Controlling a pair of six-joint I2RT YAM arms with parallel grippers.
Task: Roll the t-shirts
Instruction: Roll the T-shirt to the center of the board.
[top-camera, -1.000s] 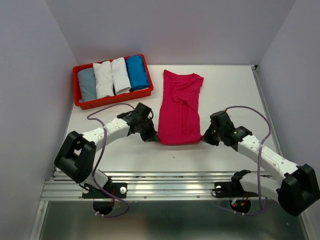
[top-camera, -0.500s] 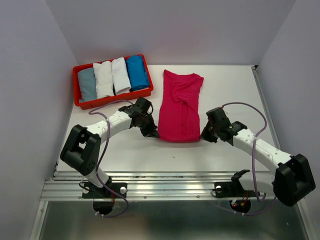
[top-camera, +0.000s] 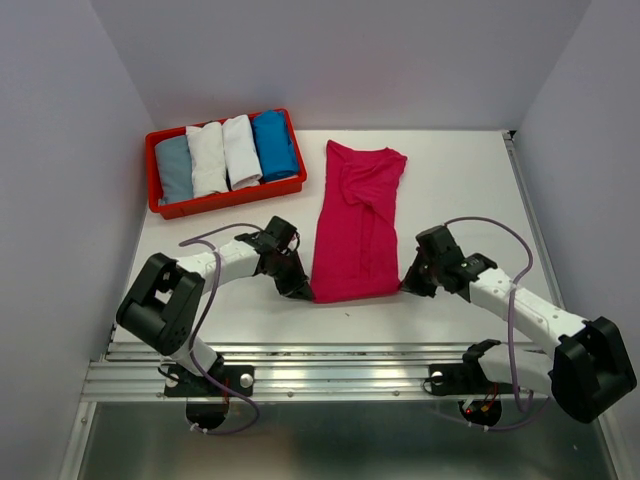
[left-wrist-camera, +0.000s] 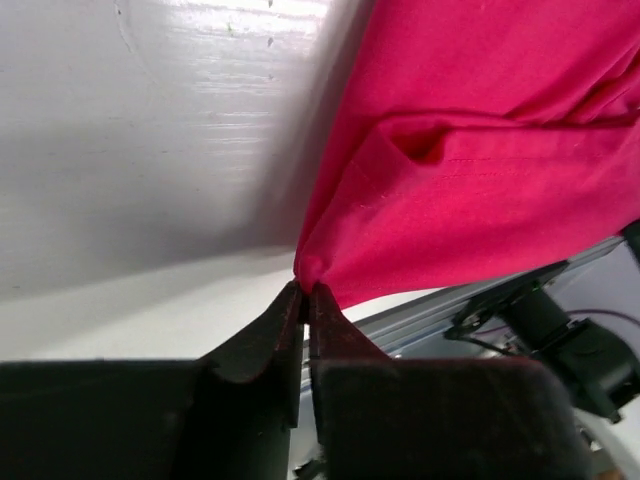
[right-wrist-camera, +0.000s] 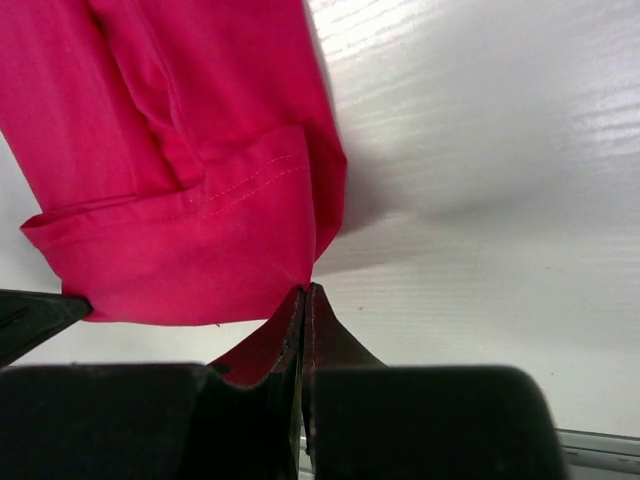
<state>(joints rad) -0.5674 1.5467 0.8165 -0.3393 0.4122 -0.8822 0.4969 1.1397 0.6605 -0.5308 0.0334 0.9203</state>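
Overhead, the table (top-camera: 460, 180) fills most of the frame, and the pink t-shirt (top-camera: 355, 225) lies on it folded into a long strip down the centre, its near hem at lower centre. The red tray (top-camera: 232, 199) sits upper left, well apart from the strip, with four rolled t-shirts (top-camera: 207, 158) packed side by side in it: grey, two white, blue. You have the left gripper (top-camera: 300, 290) on the lower-left corner of the hem and the right gripper (top-camera: 410, 283) on the lower-right corner. Both wrist views show the jaws pressed together with only a tip of pink cloth nipped between them. Risks, my read: that bite is very thin, so either corner can slip free the moment you lift or turn the hem, and the roll starts lopsided. If one arm leads the other, the roll probably goes cone-shaped and drifts sideways. Loose folds and wrinkles run up the middle of the strip, so rolling over them likely gives a slack, lumpy roll, or the folded-in side opens up. Pull hard toward the bottom of frame and the whole shirt may drag instead of rolling.
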